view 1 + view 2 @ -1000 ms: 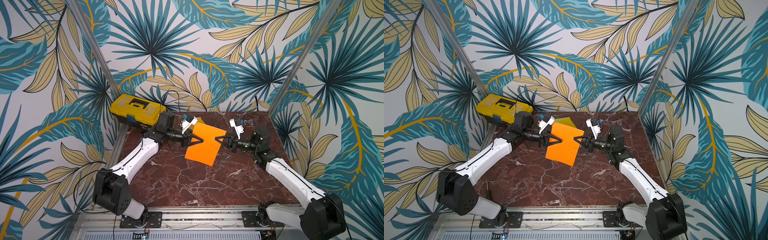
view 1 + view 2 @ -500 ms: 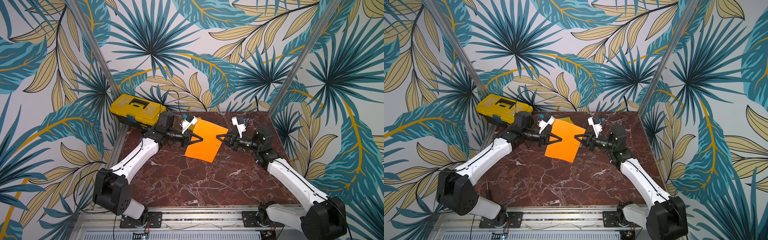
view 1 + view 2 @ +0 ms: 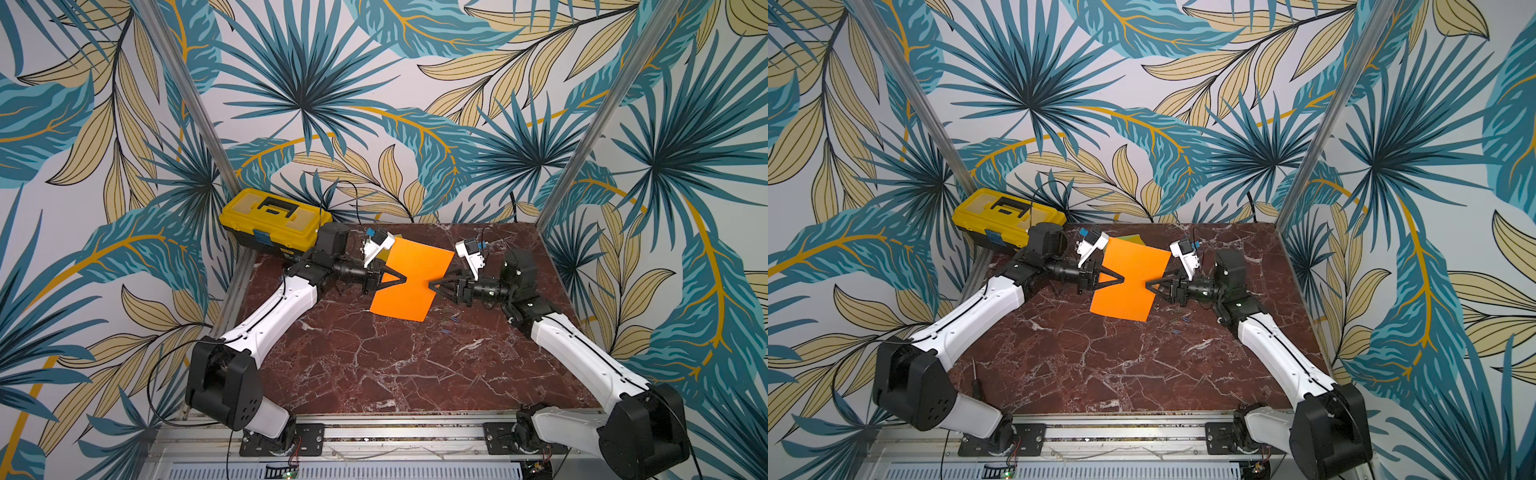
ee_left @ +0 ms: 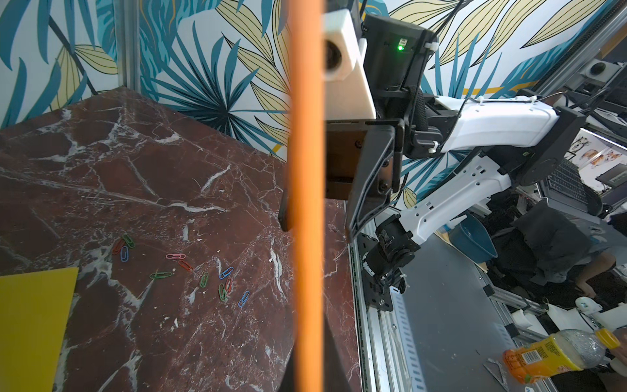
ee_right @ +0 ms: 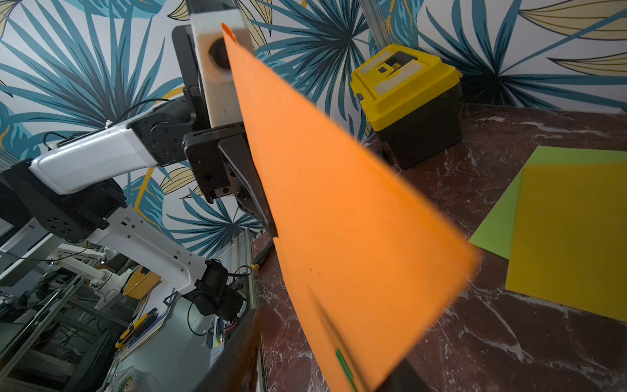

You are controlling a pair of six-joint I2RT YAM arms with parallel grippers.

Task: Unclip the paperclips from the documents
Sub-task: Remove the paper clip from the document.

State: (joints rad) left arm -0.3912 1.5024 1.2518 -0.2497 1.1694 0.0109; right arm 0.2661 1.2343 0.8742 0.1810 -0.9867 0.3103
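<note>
An orange document (image 3: 411,282) (image 3: 1128,282) hangs in the air above the marble table between both arms. My left gripper (image 3: 404,279) (image 4: 310,359) is shut on its left edge. My right gripper (image 3: 430,286) (image 5: 322,366) is open, its jaws standing apart on either side of the sheet's right edge. A green paperclip (image 5: 344,368) sits on that edge between the jaws. The yellow document (image 5: 570,237) lies on the lime green one (image 5: 498,220) at the back of the table. Several loose paperclips (image 4: 203,275) (image 3: 455,319) lie on the marble.
A yellow toolbox (image 3: 274,220) (image 3: 1007,220) stands at the back left corner of the table (image 3: 374,365). Aluminium posts and the leaf-patterned walls close in the back and both sides. A thin dark tool (image 3: 974,376) lies by the left arm's base.
My right gripper has opened off the orange sheet's right edge. My left gripper has closed on the left edge. The sheet has shifted slightly up and back.
</note>
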